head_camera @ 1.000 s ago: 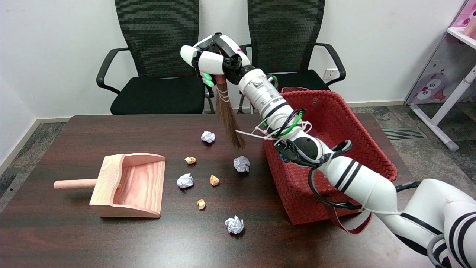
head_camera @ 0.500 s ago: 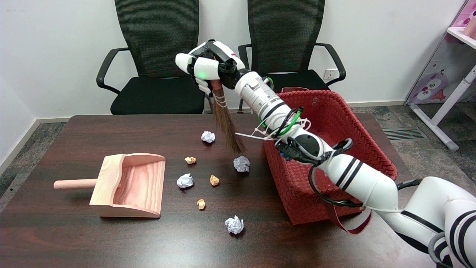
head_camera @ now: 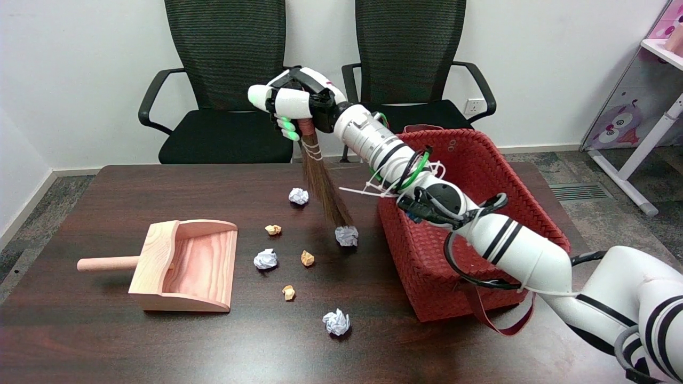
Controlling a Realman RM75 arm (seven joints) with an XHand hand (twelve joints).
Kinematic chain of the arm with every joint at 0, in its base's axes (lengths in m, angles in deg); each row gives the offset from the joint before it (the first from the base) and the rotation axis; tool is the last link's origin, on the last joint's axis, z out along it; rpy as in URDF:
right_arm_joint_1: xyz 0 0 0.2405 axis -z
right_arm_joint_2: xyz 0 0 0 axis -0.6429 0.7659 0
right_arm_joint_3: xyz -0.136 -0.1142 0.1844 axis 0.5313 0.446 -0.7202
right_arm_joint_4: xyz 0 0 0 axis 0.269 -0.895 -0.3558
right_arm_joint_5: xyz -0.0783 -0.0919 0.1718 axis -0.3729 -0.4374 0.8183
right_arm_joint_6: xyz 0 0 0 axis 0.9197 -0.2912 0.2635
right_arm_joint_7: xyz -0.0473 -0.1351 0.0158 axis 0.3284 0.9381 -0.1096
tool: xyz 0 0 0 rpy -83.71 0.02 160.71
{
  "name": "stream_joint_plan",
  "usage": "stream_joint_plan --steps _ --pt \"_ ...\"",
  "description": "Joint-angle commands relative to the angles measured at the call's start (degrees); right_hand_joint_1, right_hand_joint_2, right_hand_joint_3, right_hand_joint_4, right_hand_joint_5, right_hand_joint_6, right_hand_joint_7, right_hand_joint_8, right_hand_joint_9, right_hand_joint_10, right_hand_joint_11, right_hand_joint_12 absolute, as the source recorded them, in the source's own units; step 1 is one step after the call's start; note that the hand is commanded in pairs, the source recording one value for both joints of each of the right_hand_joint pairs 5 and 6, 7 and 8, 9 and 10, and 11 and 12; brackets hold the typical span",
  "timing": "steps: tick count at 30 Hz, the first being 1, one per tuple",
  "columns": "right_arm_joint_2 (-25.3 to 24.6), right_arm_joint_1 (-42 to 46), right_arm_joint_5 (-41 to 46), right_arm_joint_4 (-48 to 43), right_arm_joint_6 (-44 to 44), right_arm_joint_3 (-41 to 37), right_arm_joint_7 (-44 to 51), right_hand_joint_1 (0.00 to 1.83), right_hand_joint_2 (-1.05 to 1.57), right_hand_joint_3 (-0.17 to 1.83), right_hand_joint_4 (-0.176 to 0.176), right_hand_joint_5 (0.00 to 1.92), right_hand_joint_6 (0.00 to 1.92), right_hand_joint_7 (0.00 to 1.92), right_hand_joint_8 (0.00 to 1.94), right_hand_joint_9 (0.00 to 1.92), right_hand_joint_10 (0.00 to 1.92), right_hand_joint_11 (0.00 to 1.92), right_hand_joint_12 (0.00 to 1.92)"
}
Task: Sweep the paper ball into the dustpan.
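Gripping the small brown straw broom (head_camera: 322,181), the right hand (head_camera: 292,104) hung its bristles against a white crumpled paper ball (head_camera: 347,235); next, probably, a leftward sweep toward the pale wooden dustpan (head_camera: 184,265).

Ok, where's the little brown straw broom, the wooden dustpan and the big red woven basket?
little brown straw broom (head_camera: 323,184): head view, middle of the bristles.
light wooden dustpan (head_camera: 198,264): head view, bare floor of the pan.
big red woven basket (head_camera: 427,266): head view, near front wall.
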Motion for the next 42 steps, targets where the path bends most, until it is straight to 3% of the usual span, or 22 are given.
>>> stream_joint_plan --steps 1,42 --pt "2.8 -0.2 -2.2 -1.5 4.4 0.3 0.1 0.83 1.57 1.43 0.176 1.92 1.92 1.92 1.92 1.92 1.92 1.92 1.92" --pt "5.2 7.3 -4.2 -0.5 1.8 -1.5 0.2 0.95 1.57 1.37 0.176 1.92 1.92 1.92 1.92 1.92 1.92 1.92 1.92"
